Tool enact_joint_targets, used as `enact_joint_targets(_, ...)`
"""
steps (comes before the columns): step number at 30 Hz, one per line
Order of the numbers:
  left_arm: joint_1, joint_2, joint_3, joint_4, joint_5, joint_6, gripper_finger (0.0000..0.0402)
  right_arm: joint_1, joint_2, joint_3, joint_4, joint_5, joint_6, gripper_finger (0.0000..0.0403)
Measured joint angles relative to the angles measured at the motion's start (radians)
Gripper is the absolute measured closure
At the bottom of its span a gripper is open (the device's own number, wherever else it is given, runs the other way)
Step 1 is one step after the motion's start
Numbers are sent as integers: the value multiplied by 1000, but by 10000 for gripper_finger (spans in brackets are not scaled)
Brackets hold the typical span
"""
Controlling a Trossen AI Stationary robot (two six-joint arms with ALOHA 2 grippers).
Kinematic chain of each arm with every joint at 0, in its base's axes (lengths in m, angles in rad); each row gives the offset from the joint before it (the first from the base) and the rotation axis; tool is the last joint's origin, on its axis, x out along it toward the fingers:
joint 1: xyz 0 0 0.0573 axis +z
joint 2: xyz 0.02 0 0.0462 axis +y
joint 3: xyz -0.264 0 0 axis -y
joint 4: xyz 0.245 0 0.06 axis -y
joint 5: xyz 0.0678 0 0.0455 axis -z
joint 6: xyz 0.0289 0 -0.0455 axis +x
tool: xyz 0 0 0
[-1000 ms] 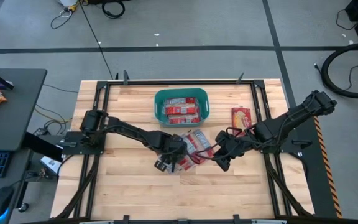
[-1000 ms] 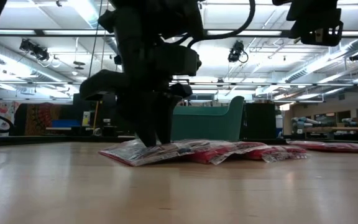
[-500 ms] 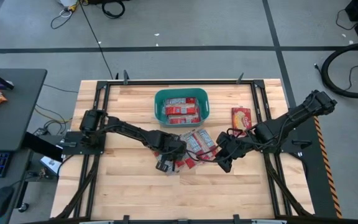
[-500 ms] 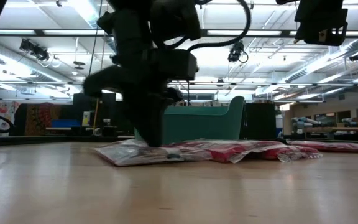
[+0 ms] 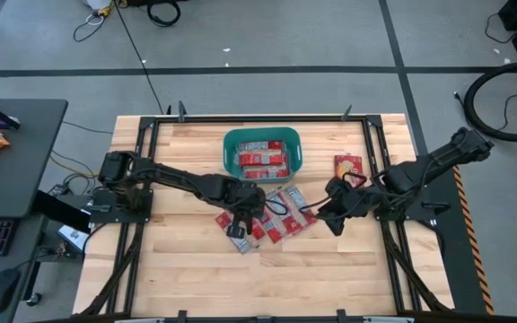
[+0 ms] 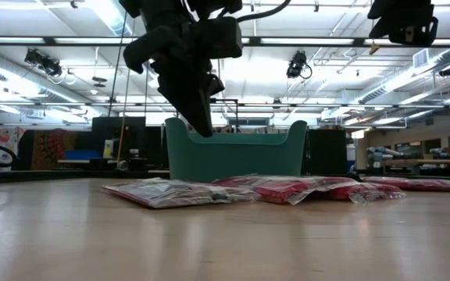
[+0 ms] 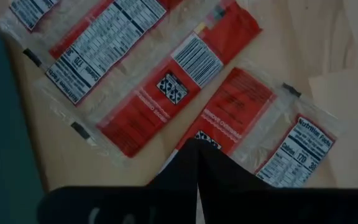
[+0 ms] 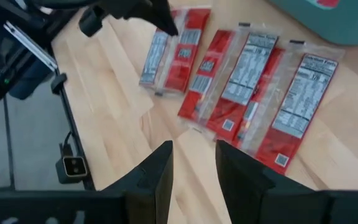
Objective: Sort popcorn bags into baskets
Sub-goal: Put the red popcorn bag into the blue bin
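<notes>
1. Popcorn bags lie fanned in a loose cluster at table centre, just at 6 o'clock of the teal basket; one more bag sits alone at the basket's 3 o'clock, apart from the rest.
2. Basket holds several red bags w/ white label panels, lying flat, long axes running 9-to-3.
3. Cluster bags are flat on the wood, most label-side up, overlapping; long axes run roughly 11-to-5. The lone bag's long axis runs 12-to-6.
4. Left gripper hangs above the cluster's 9 o'clock end, lifted clear of the bags in low view; fingers pressed together, nothing between them.
5. Right gripper hovers at the cluster's 3 o'clock edge, off the table; fingers stand partway apart w/ bare wood showing in the gap, nothing held.
6. Table: light wood planks, dark frame.
</notes>
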Motion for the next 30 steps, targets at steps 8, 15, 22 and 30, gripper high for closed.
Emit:
enact_joint_targets(8,0,0,1,-60,70,-130,363,0,-2,0,-1,7,-18,277)
enact_joint_targets(15,90,-10,-63,-152,262,-218,338,0,32,0,0,0,-19,277)
enact_joint_targets(22,192,-110,-280,0,329,-378,337,14,34,0,3,-2,25,277)
enact_joint_targets(30,224,-175,-394,146,292,-730,302,18,34,0,8,23,23,277)
